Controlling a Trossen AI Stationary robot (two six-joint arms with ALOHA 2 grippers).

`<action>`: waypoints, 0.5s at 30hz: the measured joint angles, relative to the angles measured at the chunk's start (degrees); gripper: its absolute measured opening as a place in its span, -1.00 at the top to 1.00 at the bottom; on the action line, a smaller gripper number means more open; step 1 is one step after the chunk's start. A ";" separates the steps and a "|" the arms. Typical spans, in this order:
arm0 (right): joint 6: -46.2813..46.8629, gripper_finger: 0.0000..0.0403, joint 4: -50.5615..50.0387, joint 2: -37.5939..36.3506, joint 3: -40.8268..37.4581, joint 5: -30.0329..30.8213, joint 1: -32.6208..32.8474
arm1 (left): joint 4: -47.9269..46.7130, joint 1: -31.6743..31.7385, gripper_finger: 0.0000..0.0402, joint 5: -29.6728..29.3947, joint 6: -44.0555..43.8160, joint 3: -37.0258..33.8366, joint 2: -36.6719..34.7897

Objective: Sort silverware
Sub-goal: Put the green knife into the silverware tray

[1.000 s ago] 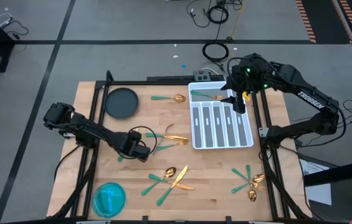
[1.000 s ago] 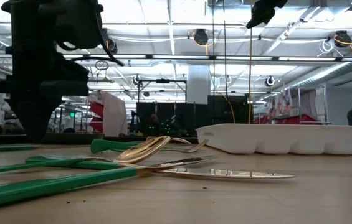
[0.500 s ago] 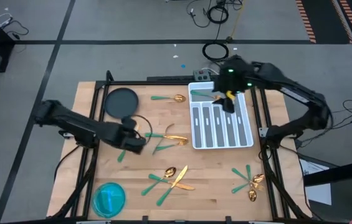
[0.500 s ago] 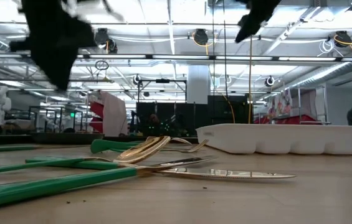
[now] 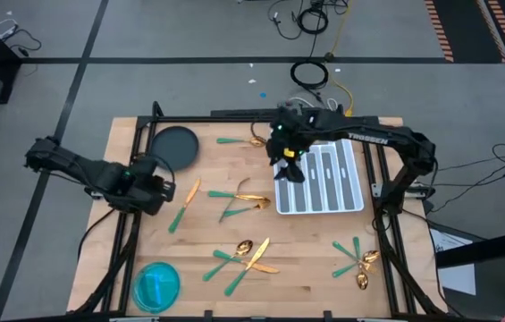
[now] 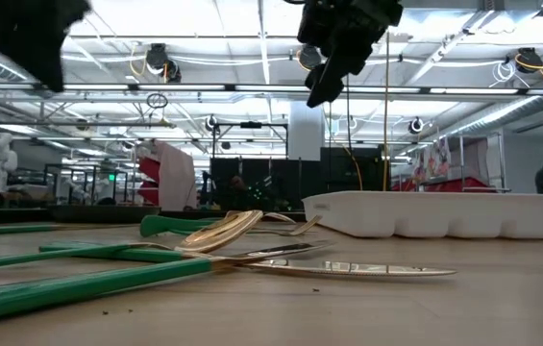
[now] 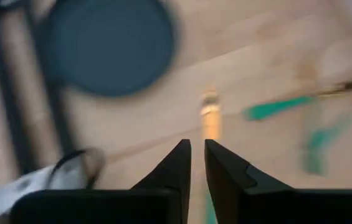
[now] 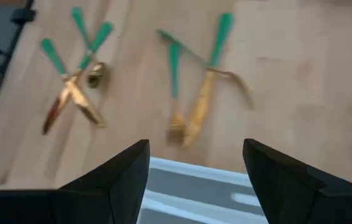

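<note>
Fingers of the right gripper (image 5: 289, 159) stand wide apart and empty above the left edge of the white tray (image 5: 352, 191), probably so it can reach the loose silverware (image 5: 239, 200) lying on the table (image 5: 306, 250) beside it. The left gripper (image 5: 158, 185) is nearly closed and holds nothing; a knife (image 5: 184, 202) lies just beside it.

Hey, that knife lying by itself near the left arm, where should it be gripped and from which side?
Grip the knife on its teal handle, coming straight down from above with the jaws across the handle's narrow width. It lies flat and diagonal on the table, clear of other silverware, so its edges are free. The left end effector is probably best placed.
</note>
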 joint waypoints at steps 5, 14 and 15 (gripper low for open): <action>0.56 -0.26 0.32 -0.06 0.00 -0.09 1.74 | 9.38 0.18 0.89 5.06 -5.01 -11.13 3.77; 3.06 -0.26 0.65 -0.36 0.00 0.19 1.91 | 13.66 2.98 0.98 13.42 -4.65 -13.86 21.16; 3.15 -0.26 0.48 -0.36 0.00 0.15 1.91 | 14.74 3.12 0.98 15.00 -4.64 -14.03 22.73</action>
